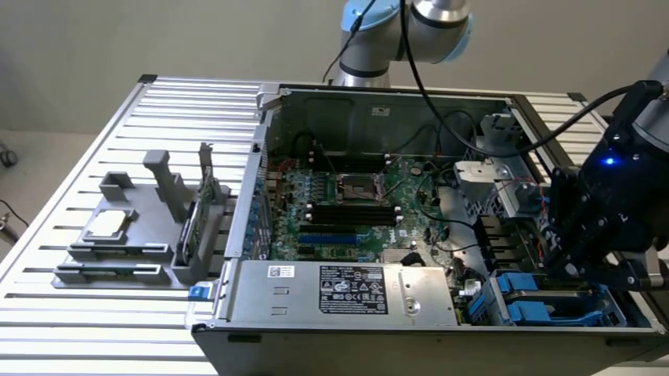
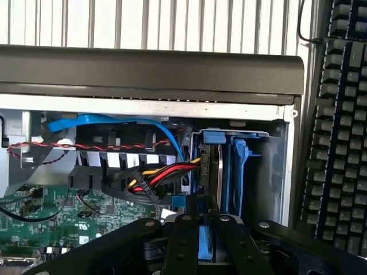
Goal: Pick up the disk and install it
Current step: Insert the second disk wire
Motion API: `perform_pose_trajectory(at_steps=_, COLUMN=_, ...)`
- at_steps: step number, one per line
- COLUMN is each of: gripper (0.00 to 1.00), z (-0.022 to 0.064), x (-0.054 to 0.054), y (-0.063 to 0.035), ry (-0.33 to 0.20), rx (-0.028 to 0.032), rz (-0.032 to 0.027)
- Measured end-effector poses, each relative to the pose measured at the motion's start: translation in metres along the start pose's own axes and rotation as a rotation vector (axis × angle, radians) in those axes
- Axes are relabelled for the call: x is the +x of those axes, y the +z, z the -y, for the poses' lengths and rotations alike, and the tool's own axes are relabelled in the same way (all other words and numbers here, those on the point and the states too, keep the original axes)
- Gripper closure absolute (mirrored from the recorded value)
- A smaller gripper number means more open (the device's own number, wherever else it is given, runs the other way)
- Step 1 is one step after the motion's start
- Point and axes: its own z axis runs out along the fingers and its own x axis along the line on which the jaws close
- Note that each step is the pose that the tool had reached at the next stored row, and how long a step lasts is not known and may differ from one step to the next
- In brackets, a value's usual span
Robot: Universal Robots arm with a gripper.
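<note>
The open grey desktop computer case (image 1: 418, 235) lies on its side on a slatted white metal table (image 1: 63, 313), its green motherboard (image 1: 345, 211) exposed and a grey power-supply box with a black-and-white sticker (image 1: 345, 290) along its near wall. The black robot gripper (image 1: 585, 258) hangs at the exterior view's right, over the corner of the case where the blue plastic drive bays (image 1: 533, 301) sit. In the wrist view the gripper (image 2: 198, 229) has its black fingers (image 2: 182, 243) drawn in narrow on a blue-edged piece, which I take to be the disk (image 2: 202, 238), a flat drive in bright blue plastic carrier rails held edge-on; its metal face is hidden. It is just above the drive cage (image 2: 241, 166), beside a bundle of red, yellow and black power wires (image 2: 163, 175). By my judgement the pick-up is done and the disk is at the bay, but it is not yet seated in a slot.
</note>
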Motion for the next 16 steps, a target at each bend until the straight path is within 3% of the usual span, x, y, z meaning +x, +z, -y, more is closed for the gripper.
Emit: perform_pose_trajectory(at_steps=16, gripper=0.84, z=-0.0014, x=-0.0021, y=0.0036, ry=0.001, rx=-0.0001, rz=-0.0035)
